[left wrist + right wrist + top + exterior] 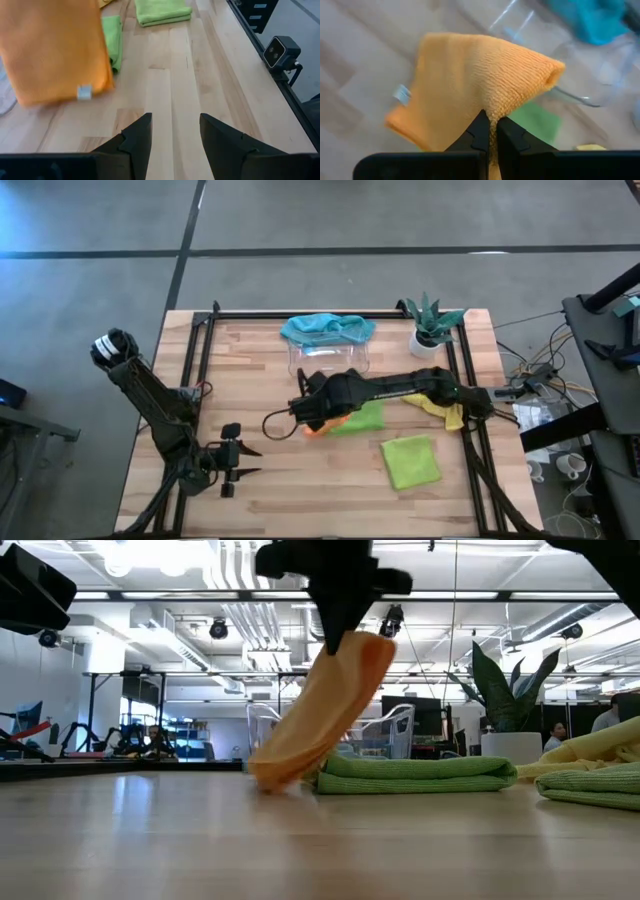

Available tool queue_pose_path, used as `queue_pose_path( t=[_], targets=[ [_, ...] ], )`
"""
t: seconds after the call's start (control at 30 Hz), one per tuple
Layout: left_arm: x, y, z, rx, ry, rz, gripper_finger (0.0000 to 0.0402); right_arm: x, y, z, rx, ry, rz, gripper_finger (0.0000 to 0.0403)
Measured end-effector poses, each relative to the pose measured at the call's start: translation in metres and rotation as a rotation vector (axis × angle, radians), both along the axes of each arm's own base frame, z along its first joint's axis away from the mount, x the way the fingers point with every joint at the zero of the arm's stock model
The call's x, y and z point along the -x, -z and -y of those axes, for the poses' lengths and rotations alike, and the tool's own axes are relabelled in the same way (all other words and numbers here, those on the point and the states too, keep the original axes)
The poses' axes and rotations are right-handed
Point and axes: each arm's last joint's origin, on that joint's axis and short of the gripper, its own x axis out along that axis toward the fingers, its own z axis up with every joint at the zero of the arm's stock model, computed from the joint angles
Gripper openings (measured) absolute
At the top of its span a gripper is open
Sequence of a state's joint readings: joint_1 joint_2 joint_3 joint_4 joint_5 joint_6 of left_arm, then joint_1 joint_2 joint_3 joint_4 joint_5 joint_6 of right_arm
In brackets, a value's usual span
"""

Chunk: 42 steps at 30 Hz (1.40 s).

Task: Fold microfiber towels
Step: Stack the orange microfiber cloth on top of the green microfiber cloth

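The orange towel [470,85] is being pinched tight by the right gripper [492,131] just beside the clear tray [330,360], its low edge seemingly touching the table [300,490]; the left gripper [172,132] is being held open, empty

Orange towel [465,85], two lime green towels [410,461], teal towel [328,328].

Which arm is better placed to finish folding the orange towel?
The right. Its claw is already shut on the orange towel, lifting one edge while the other rests on the table. The left claw waits open near the table's front-left corner, holding nothing.
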State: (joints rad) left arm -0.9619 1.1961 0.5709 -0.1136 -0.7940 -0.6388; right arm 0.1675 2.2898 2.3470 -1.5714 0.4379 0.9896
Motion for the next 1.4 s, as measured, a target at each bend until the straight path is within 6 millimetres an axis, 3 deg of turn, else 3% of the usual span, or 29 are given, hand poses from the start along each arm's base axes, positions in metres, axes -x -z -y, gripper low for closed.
queue_pose_path(
  t=[0.23,0.6,0.9,1.0,1.4],
  targets=[
    [0.0,0.001,0.0,-0.003,0.0,-0.002,0.015,0.011,-0.02,-0.004,-0.005,0.009,0.056,0.0009],
    [0.0,0.001,0.0,0.001,-0.003,-0.003,0.0151,0.017,0.01,-0.003,-0.108,0.035,-0.083,0.0009],
    [0.0,0.001,0.0,0.003,-0.004,-0.003,0.0151,0.038,-0.001,0.002,-0.153,0.004,-0.119,0.0009],
    [0.0,0.002,0.0,0.003,-0.004,-0.004,0.0151,0.048,0.006,0.009,-0.152,0.022,-0.17,0.0009],
    [0.0,0.002,-0.001,0.003,-0.004,-0.003,0.0151,0.075,0.07,0.032,-0.095,0.081,-0.416,0.0009]
  ],
)
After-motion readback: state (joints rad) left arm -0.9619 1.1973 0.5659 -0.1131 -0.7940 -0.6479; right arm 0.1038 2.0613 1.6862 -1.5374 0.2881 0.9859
